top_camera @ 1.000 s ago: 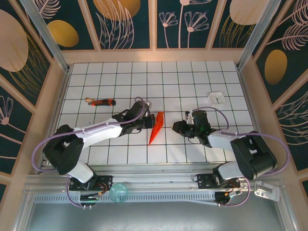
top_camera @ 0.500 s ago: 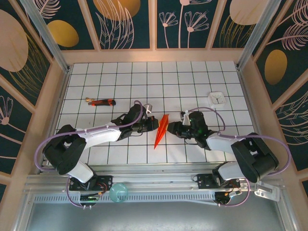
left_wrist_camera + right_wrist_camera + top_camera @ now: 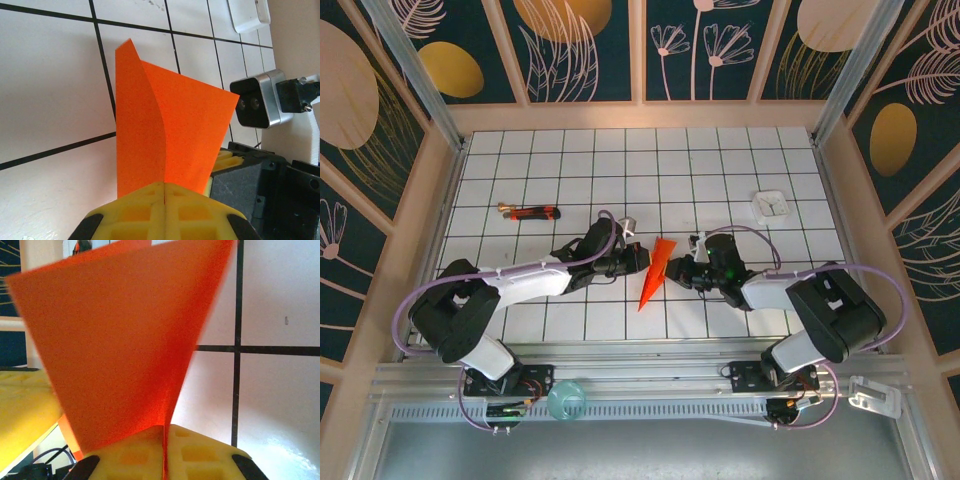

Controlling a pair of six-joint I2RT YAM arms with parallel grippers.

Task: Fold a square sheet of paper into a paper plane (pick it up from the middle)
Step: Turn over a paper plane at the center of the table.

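The square sheet of paper now stands as the paper plane, a slim orange-red dart, wide end up and tip toward the near edge, at mid-table. My left gripper is shut on its wide end from the left. My right gripper is shut on it from the right. In the left wrist view the paper plane rises out of the shut yellow left gripper, with a crease down its middle. In the right wrist view the paper plane fans up from the shut right gripper.
A thin red-and-black stick tool lies at the left of the grid table. A small white square object sits at the right, also visible in the left wrist view. Wooden walls enclose the table.
The right gripper has moved left to the paper plane and shut on it. The left gripper carried the plane slightly to the right.
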